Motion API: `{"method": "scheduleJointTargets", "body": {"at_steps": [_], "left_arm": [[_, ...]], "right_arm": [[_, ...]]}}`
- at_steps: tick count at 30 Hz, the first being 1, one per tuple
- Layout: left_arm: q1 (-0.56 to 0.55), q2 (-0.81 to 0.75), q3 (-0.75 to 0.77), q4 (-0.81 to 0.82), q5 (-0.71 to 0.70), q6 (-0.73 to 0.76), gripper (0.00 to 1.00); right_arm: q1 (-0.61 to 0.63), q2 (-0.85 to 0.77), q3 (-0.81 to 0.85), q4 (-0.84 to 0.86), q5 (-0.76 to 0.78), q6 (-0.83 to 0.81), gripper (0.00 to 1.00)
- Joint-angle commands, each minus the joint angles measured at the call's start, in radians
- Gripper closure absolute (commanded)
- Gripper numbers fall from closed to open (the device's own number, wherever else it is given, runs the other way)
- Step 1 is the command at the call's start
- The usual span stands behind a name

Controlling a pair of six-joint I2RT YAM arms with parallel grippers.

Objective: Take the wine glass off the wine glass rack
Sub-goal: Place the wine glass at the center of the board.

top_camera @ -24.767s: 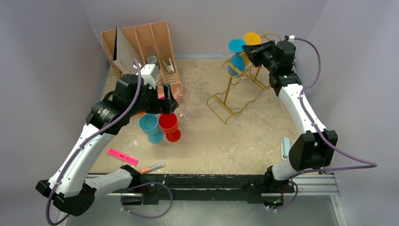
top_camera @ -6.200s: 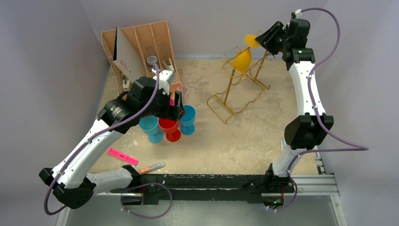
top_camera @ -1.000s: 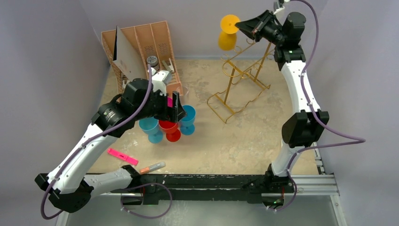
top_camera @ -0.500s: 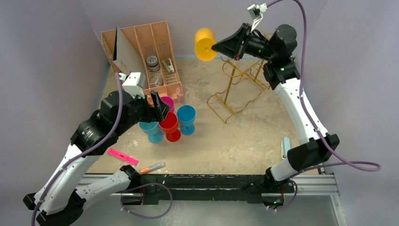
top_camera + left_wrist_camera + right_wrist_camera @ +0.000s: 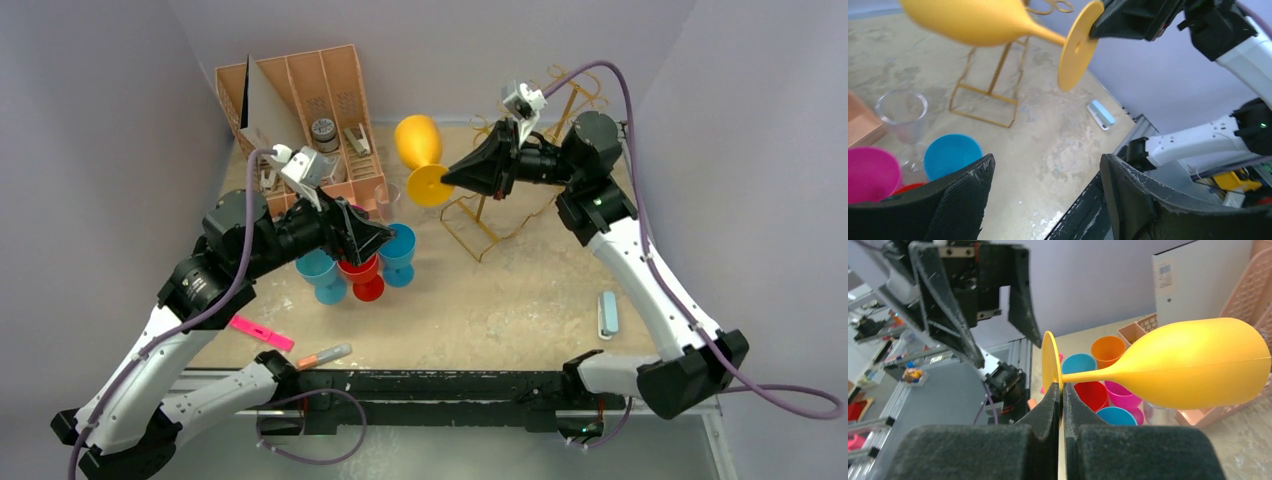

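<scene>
My right gripper is shut on the foot disc of a yellow wine glass. It holds the glass on its side in the air, bowl pointing to the far left, off the gold wire rack and just left of it. In the right wrist view the pads pinch the disc's rim, with the glass stretching right. My left gripper is open and empty above the cluster of cups. Its view shows the yellow glass overhead and the rack beyond.
Blue, red and blue cups stand in a cluster left of centre, with a clear glass beside them. The tan organiser is at the far left. A pink marker, an orange marker and a pale blue block lie near the front.
My right arm has swung the yellow glass down and left, away from the rack's top, and turned it on its side. My left gripper has turned to the right over the cups.
</scene>
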Motion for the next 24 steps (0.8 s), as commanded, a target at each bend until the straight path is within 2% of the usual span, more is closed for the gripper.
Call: {"method": "scheduleJointTargets", "body": {"at_steps": [1,8,12,15,24], "left_arm": [[0.002,0.032,0.009,0.142,0.198,0.034,0.25],[0.002,0.109,0.014,0.211,0.338,0.007,0.35],[0.002,0.147,0.02,0.229,0.394,-0.008,0.43],[0.001,0.175,0.029,0.224,0.444,-0.012,0.57],[-0.002,0.233,0.054,0.189,0.526,-0.002,0.96]], "right_arm": [[0.042,-0.092,-0.033,-0.068,-0.051,-0.118,1.0],[0.08,-0.165,-0.134,-0.118,-0.001,-0.101,1.0],[0.084,-0.19,-0.197,-0.033,0.005,0.0,1.0],[0.085,-0.207,-0.231,0.011,0.008,0.029,1.0],[0.084,-0.209,-0.236,-0.011,0.013,0.028,1.0]]}}
